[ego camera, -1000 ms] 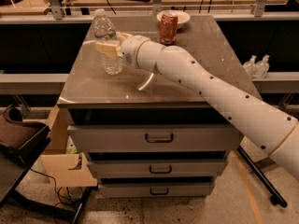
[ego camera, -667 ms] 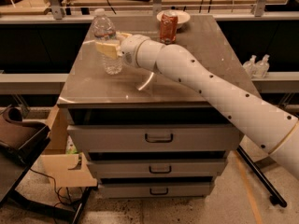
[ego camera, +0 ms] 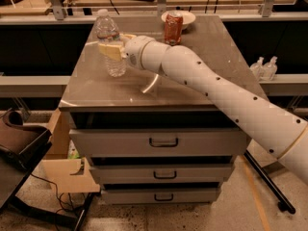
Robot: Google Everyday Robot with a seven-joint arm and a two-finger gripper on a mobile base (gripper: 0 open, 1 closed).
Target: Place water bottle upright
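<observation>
The water bottle stands upright on the left part of the cabinet top. It is clear ribbed plastic with a white cap and a label band. My gripper sits at the bottle's middle, with one cream finger in front of the bottle and the other behind it. The white arm reaches in from the lower right across the cabinet top.
A red-orange soda can stands at the back centre, in front of a white bowl. Two small clear bottles with pump-like tops sit on a shelf to the right. The cabinet has three drawers. A dark chair and cardboard are at the lower left.
</observation>
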